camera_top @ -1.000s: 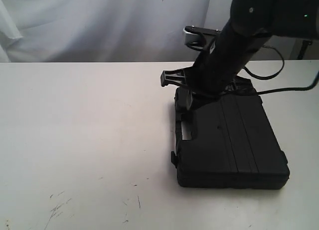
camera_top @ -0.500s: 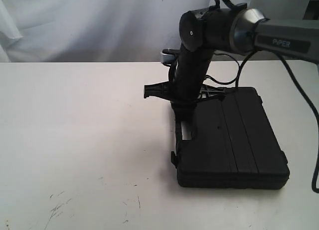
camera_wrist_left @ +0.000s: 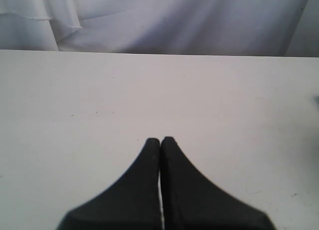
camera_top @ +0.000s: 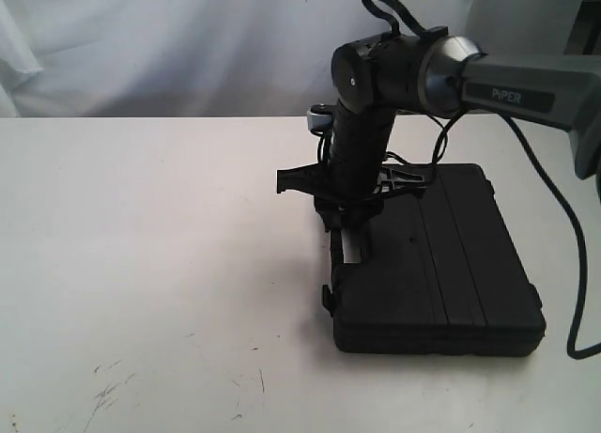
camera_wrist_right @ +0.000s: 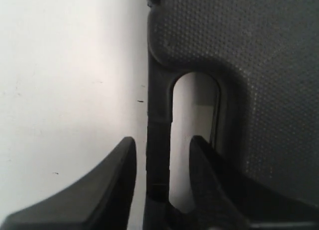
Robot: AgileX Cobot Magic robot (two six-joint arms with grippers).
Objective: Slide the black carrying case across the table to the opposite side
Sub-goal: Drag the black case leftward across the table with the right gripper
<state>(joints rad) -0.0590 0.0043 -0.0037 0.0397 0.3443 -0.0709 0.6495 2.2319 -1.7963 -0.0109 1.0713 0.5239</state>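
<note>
We see the black carrying case (camera_top: 441,264) lying flat on the white bench (camera_top: 141,245). It sits on the right side, closer to the far edge. Its handle (camera_wrist_right: 159,110) is on the left side of the case. The right gripper (camera_wrist_right: 162,140) points down at this handle. It is open, with one finger outside the handle bar and one finger in the handle hole. We see small gaps on both sides, so it is not squeezing the bar. The left gripper (camera_wrist_left: 160,140) is closed tight with nothing in it, over bare bench. A white cloth (camera_top: 188,48) hangs behind the far edge.
</note>
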